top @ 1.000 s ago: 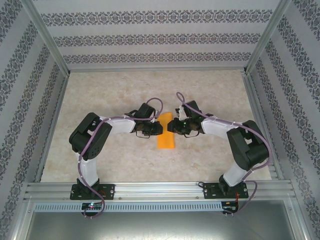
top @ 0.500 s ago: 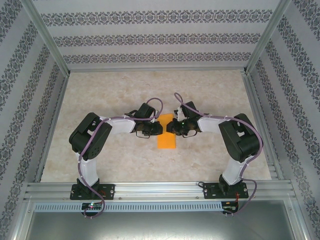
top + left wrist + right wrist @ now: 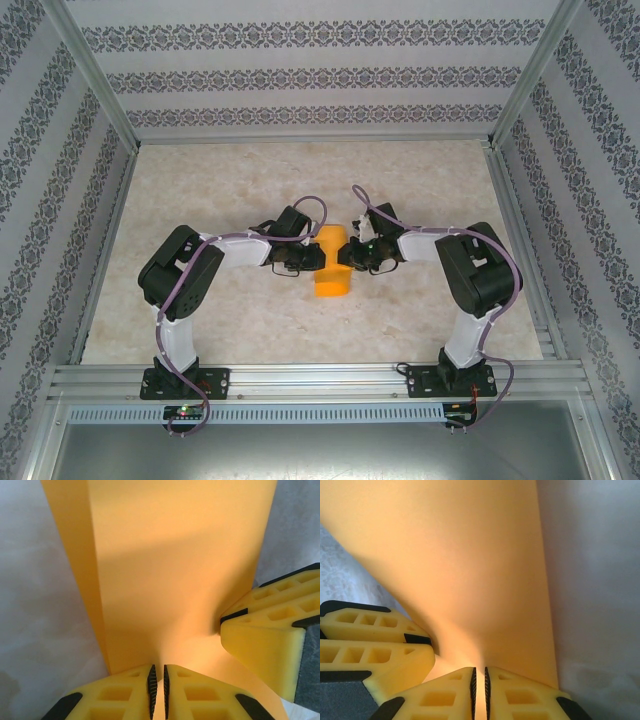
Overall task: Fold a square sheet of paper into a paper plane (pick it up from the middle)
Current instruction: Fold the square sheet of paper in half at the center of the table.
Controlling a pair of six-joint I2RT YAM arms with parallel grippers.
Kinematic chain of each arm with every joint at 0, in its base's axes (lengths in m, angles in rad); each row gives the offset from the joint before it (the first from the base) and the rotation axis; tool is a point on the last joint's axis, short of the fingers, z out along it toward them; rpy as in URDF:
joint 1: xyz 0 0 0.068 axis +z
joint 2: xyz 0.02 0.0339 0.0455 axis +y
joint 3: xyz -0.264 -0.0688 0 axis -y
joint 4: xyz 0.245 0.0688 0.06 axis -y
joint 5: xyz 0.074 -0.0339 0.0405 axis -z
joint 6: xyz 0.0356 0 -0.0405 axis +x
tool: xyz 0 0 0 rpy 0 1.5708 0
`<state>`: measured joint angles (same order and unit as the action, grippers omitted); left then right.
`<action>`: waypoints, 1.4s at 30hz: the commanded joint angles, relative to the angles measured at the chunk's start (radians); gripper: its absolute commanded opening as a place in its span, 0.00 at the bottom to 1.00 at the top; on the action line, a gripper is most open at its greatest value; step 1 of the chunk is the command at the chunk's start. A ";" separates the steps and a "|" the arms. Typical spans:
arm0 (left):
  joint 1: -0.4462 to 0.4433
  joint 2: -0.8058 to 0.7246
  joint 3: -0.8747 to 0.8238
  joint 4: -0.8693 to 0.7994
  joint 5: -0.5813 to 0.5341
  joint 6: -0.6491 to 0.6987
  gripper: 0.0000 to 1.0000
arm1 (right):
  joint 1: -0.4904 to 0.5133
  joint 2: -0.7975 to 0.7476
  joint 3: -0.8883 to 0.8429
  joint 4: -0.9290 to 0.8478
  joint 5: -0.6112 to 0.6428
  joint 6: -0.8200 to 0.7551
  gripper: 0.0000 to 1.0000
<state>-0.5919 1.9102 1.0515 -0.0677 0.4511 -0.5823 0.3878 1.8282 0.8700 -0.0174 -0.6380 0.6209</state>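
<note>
Folded orange paper sheet (image 3: pixel 330 280) at frame centre, left gripper (image 3: pixel 158 685) pinched closed on its left edge, right gripper (image 3: pixel 479 687) pinched closed on its right edge

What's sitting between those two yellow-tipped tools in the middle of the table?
The orange paper, seen from the top camera. The left tool and right tool each pinch one side of it, and nothing else lies between them.
</note>
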 commanded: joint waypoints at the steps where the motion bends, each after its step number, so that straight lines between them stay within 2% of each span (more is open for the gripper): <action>1: -0.009 0.059 -0.022 -0.118 -0.103 0.033 0.18 | -0.014 0.018 -0.017 -0.035 0.034 -0.053 0.14; 6: -0.009 0.066 -0.018 -0.124 -0.105 0.036 0.18 | -0.036 -0.027 -0.017 -0.034 0.056 -0.054 0.12; 9: -0.009 0.067 -0.009 -0.130 -0.105 0.041 0.18 | -0.031 -0.012 0.019 -0.031 0.047 -0.049 0.11; 12: -0.009 0.066 -0.007 -0.134 -0.099 0.050 0.18 | -0.030 -0.010 0.029 0.003 0.035 -0.026 0.04; 19: -0.009 0.067 -0.007 -0.140 -0.104 0.054 0.18 | -0.015 0.034 0.098 -0.003 0.033 -0.023 0.01; 33: -0.009 0.062 -0.015 -0.160 -0.122 0.068 0.18 | -0.058 0.105 0.109 0.002 0.108 -0.059 0.00; 42: -0.010 0.064 -0.017 -0.181 -0.135 0.082 0.18 | -0.103 0.105 0.056 0.141 0.163 -0.009 0.00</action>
<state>-0.5968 1.9167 1.0706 -0.0845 0.4202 -0.5365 0.3290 1.9083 0.9485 0.0624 -0.6044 0.6037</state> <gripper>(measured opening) 0.180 0.042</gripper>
